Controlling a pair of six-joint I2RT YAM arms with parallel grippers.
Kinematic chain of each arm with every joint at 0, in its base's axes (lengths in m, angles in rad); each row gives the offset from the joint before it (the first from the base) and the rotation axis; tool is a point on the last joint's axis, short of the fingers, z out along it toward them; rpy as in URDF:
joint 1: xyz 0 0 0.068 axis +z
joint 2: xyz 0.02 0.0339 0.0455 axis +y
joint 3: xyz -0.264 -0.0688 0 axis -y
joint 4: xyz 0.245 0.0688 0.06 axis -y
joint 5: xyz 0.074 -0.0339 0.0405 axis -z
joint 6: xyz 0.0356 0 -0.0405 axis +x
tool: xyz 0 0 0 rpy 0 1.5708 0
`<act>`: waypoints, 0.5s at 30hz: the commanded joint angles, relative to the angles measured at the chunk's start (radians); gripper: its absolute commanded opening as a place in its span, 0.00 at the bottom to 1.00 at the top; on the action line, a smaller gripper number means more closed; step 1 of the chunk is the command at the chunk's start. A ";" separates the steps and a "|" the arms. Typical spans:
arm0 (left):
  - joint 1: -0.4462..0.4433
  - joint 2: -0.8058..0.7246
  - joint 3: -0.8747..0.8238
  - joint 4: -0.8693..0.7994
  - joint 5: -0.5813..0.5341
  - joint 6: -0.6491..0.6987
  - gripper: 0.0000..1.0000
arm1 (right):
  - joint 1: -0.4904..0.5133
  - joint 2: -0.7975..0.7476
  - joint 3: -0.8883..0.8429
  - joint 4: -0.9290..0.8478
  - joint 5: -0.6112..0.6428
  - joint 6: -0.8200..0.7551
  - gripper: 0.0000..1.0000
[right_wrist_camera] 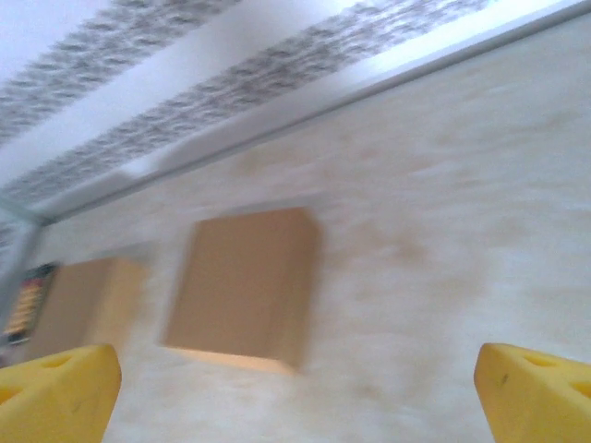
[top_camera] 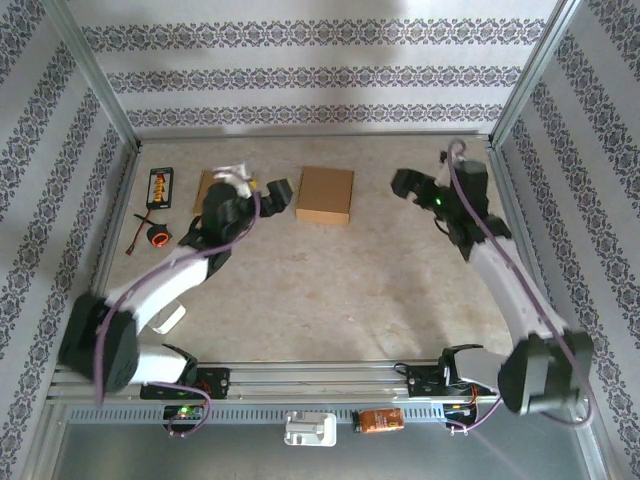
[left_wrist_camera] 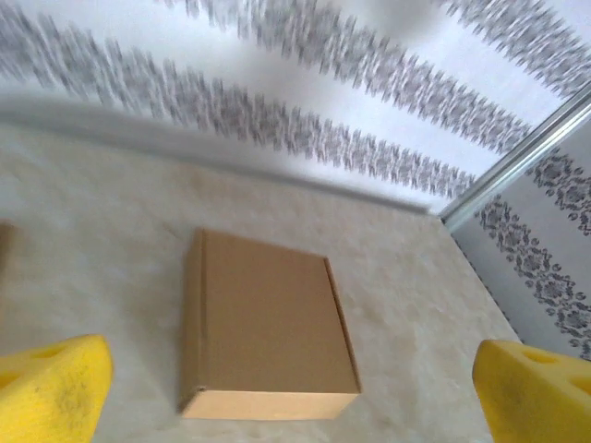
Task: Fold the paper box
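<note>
A closed, flat brown paper box (top_camera: 325,194) lies on the table near the back wall. In the left wrist view the box (left_wrist_camera: 268,323) sits straight ahead between the wide-apart yellow fingertips (left_wrist_camera: 51,388). My left gripper (top_camera: 275,197) hovers just left of the box, open and holding nothing. My right gripper (top_camera: 408,183) is to the box's right, a short gap away, also open and empty. The right wrist view is blurred; the box (right_wrist_camera: 245,286) lies ahead and left of centre, above the yellow fingertips (right_wrist_camera: 540,392).
A second brown cardboard piece (top_camera: 207,185) lies behind the left arm, and shows as cardboard (right_wrist_camera: 88,300) at the left. A black device with a yellow label (top_camera: 159,186) and an orange-ringed part with a cable (top_camera: 157,235) sit at the far left. Patterned walls enclose the table.
</note>
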 commanded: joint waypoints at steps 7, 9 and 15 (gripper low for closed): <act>0.189 -0.427 -0.414 -0.093 -0.273 0.346 1.00 | -0.117 0.105 -0.391 0.427 0.360 -0.314 0.98; 0.245 -0.438 -0.482 -0.008 -0.230 0.397 1.00 | -0.134 0.194 -0.397 0.536 0.311 -0.323 0.98; 0.433 -0.292 -0.520 0.150 -0.074 0.444 1.00 | -0.115 0.351 -0.537 1.065 0.117 -0.404 0.98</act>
